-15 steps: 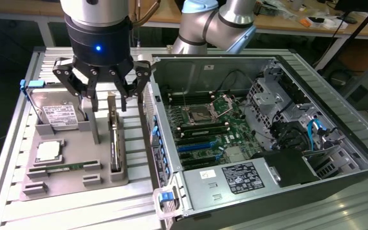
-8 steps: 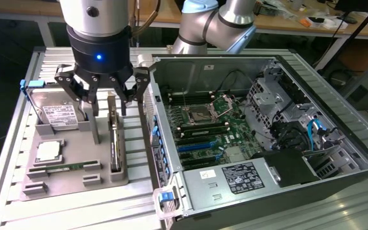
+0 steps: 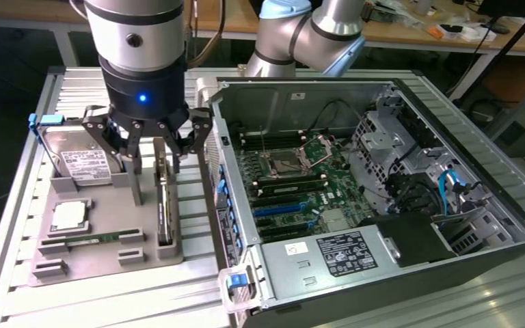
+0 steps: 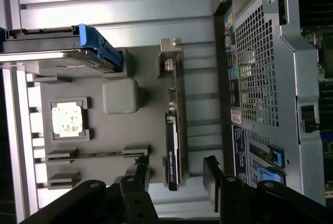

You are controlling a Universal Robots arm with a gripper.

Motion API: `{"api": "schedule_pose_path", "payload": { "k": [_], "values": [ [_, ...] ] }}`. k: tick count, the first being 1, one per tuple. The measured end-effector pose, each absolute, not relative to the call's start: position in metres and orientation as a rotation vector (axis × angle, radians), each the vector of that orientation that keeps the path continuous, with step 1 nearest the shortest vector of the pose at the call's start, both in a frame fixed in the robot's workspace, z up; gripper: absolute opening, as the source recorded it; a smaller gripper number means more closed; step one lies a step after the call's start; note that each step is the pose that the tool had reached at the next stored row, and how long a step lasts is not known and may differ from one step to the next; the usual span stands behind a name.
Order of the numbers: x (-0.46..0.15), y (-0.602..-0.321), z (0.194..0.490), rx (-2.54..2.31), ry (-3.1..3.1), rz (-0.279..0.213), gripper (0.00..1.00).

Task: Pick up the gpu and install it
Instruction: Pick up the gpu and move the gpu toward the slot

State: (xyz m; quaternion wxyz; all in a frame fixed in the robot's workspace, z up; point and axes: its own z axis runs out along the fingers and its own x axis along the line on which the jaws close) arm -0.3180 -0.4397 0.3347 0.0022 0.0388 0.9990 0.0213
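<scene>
Ribbed metal worktop [image 3: 107,301] is occupied by an open computer case [image 3: 281,102] on the exterior view's right and a grey tray [image 3: 107,256] just beside it. Above the tray the pincer [image 3: 156,156] is held with its fingers spread wide apart, nothing being clamped. A hard drive [image 3: 85,160] is propped at the tray's rear end. The gpu [image 3: 163,205] is stood on edge in the tray slot nearest the case, straddled by the fingers, with gaps seen on both sides. A processor [image 3: 68,215] is laid flat and a memory stick [image 3: 93,239] is stood on edge nearby.
</scene>
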Motion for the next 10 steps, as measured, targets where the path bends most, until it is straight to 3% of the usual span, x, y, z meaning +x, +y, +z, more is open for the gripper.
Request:
{"api": "schedule_pose_path", "payload": {
  "k": [10],
  "values": [
    [-0.319,-0.438,0.318,0.122,3.134,0.067,0.54]
  ]
}}
